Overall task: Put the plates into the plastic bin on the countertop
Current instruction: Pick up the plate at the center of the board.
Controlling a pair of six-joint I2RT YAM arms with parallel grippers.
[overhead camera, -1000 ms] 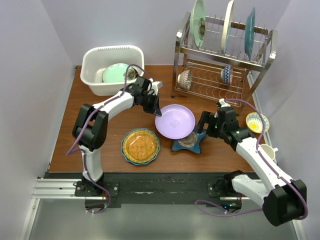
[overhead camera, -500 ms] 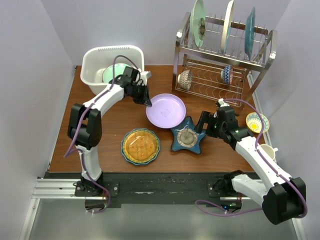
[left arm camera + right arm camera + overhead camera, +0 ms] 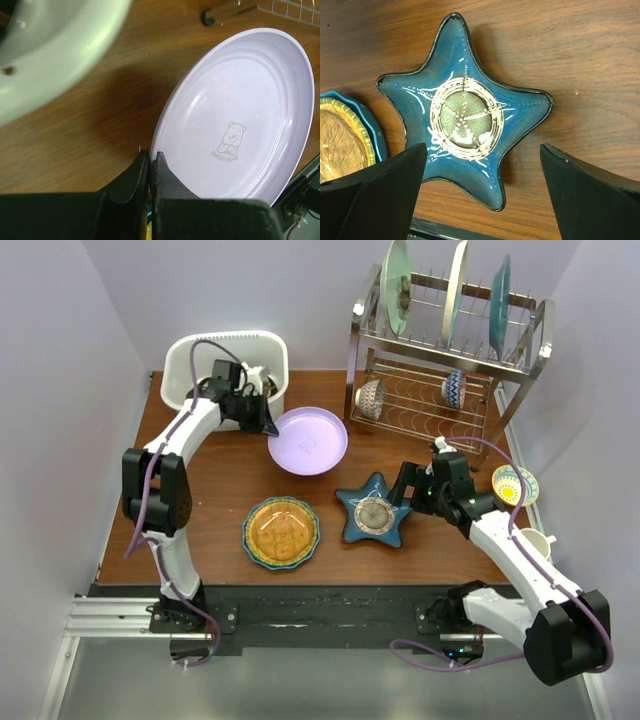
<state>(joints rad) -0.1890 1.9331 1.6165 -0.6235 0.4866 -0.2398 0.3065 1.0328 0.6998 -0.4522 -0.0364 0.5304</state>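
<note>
Left fingers (image 3: 144, 172) are clamped shut on the bin-side rim of the lavender plate (image 3: 307, 441), a thin edge pinch only. The plate hangs tilted over the desk (image 3: 230, 480), just beside the corner of the plastic bin (image 3: 225, 337) that faces the desk's middle. The bin sits at the far-left corner of the desk. The plate is not over the bin yet; reads as mid-carry to me.

Risks from here:
- One pinch at the rim, with the whole plate cantilevered out from it and a glossy surface. A quick wrist turn could let it pivot in the fingers or slide out onto the desk.
- The bin wall is tall and the plate is wide. Too little lift and the plate's low edge catches the ridged rim. Then it either levers out of the pinch or shoves the bin toward the desk's left edge.
- The bin's inside is mostly hidden behind the arm, so I can't tell what's in there. A release from height onto another plate could chip it or bounce.
- The plate's far edge is near a foot of the dish rack (image 3: 445, 340). A swing the wrong way taps it.

Right fingers (image 3: 405, 485) are spread wide and holding nothing, poised over the star plate (image 3: 465, 120) mid-desk. The amber plate (image 3: 281, 532) lies near it, toward the near edge. Both are well apart from the left arm, so I see no clash risk for now.
</note>
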